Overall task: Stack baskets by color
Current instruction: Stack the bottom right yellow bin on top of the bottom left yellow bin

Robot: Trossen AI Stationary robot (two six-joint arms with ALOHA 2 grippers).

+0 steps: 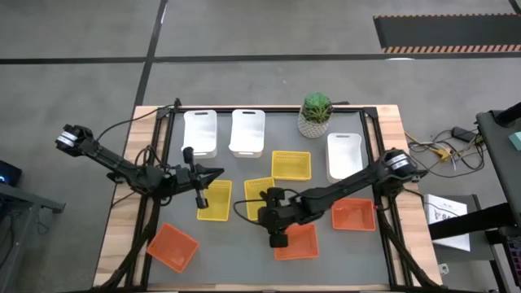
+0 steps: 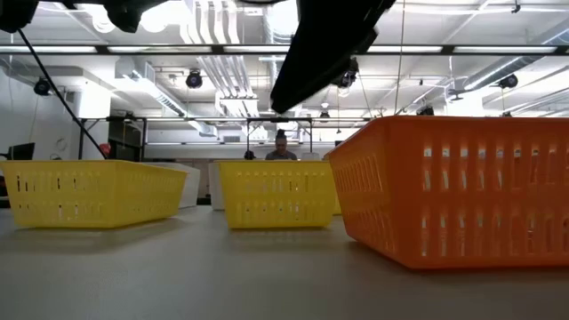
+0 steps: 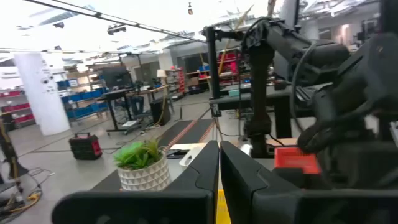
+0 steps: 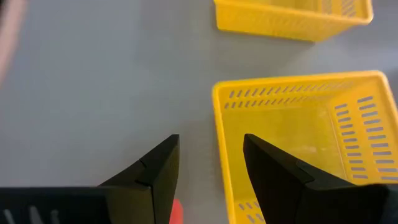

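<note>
Three white baskets stand along the far side, one of them at the right. Three yellow baskets lie mid-table. Three orange baskets lie on the near side. My right gripper hangs open, slanting down over the middle yellow basket, with its fingers astride the line of one wall near a corner and touching nothing. My left gripper is shut and empty, held above the table left of centre, pointing toward the right.
A green potted plant in a white pot stands at the far edge between the white baskets. The right arm reaches across the table above the orange baskets. Bare grey tabletop shows at the near middle, between the orange baskets.
</note>
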